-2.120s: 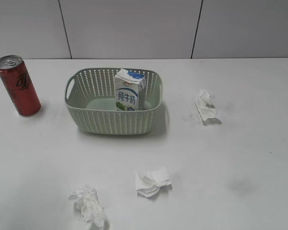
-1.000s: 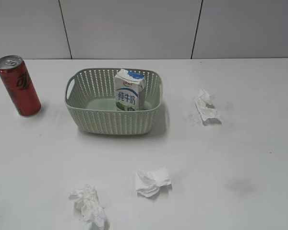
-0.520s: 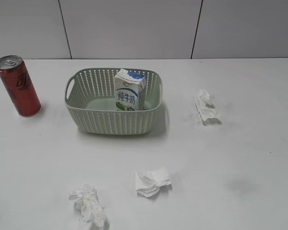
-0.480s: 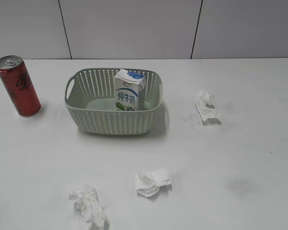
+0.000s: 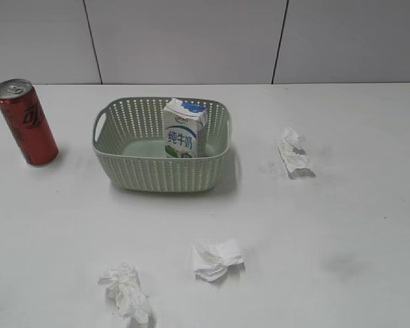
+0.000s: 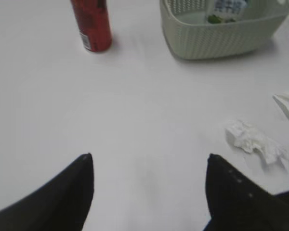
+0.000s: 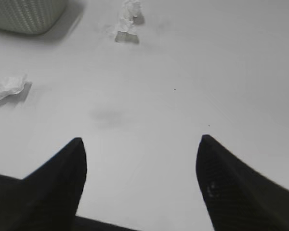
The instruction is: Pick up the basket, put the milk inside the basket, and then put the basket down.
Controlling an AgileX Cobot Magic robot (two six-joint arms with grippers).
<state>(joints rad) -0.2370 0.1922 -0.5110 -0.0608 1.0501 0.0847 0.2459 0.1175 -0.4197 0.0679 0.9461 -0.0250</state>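
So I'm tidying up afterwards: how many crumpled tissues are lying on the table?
3: one right of the basket, one in front of it, one near the front edge, left. None seems hidden.

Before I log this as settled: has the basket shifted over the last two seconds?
No. The basket keeps the same gap to the red soda can.

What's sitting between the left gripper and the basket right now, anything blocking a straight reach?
Nothing visible blocks it. The left gripper is open over bare table, with the basket ahead to its right. The red can stands left of that line, and the crumpled tissue lies right of it.
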